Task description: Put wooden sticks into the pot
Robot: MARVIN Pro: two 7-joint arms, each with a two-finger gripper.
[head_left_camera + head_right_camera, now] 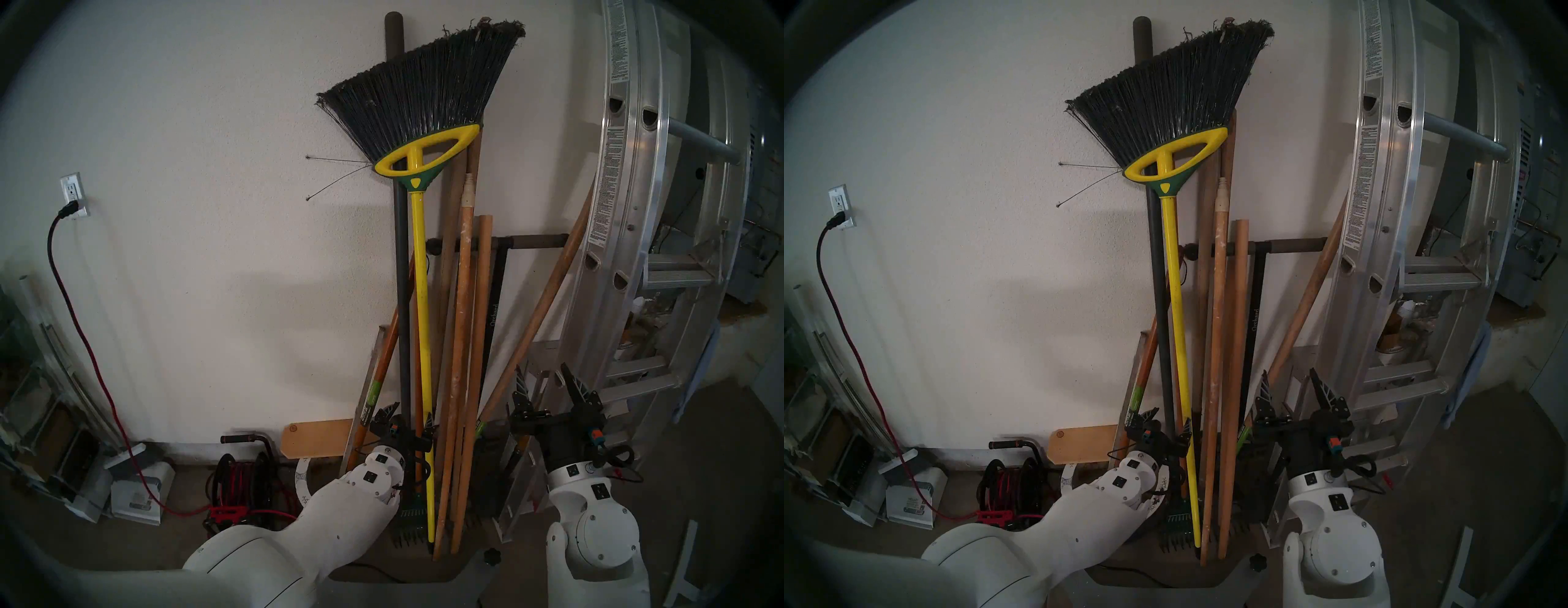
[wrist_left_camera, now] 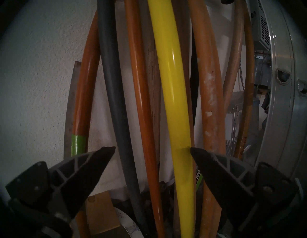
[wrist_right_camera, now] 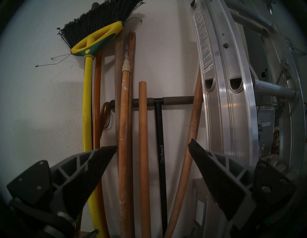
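The white-speckled wooden stick (image 1: 464, 297) with a cream threaded tip and the shorter plain wooden stick (image 1: 481, 318) stand upright in a bundle of tool handles against the wall. Their lower ends are near the front, and I cannot tell what they rest in. Only a slice of the pot's white rim (image 1: 302, 477) shows behind my left arm. My left gripper (image 1: 410, 414) is open around several handles, one finger touching the yellow broom handle (image 2: 174, 99). My right gripper (image 1: 543, 373) is open and empty, right of the bundle. In the right wrist view both sticks (image 3: 123, 133) (image 3: 143, 133) show between its fingers.
A yellow broom (image 1: 420, 297), a dark grey pole (image 1: 401, 276), a black T-shaped handle (image 1: 500, 305) and a leaning wooden handle (image 1: 547, 297) crowd the sticks. An aluminium ladder (image 1: 615, 212) stands at the right. A red cord reel (image 1: 242, 488) and a wooden board (image 1: 322, 437) lie at the left.
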